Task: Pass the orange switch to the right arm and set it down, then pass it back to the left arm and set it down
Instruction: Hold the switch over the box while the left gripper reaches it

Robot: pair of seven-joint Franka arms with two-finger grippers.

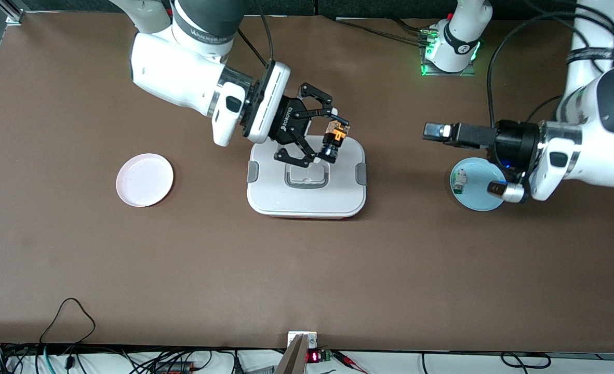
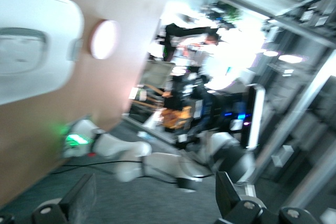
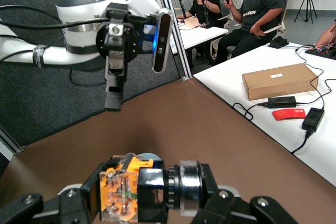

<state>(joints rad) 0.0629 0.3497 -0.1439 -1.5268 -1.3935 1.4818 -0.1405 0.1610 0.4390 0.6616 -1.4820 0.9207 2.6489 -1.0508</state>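
The orange switch [image 1: 336,134] is a black cylinder with an orange block at one end. My right gripper [image 1: 329,141] is shut on it, in the air over the white box [image 1: 307,200]. In the right wrist view the switch [image 3: 137,187] lies lengthwise between the fingers of the right gripper [image 3: 149,192]. My left gripper [image 1: 434,131] is open and holds nothing. It is level and points toward the box from the left arm's end of the table, a gap away from the switch. Its fingers [image 2: 80,201] stand wide apart. The left gripper [image 3: 113,95] also shows in the right wrist view.
A light blue plate [image 1: 481,200] with a small white-and-green component [image 1: 459,182] lies under the left wrist. A pale pink plate [image 1: 145,179] lies toward the right arm's end. A third robot base [image 1: 450,49] with green lights stands at the table's back edge.
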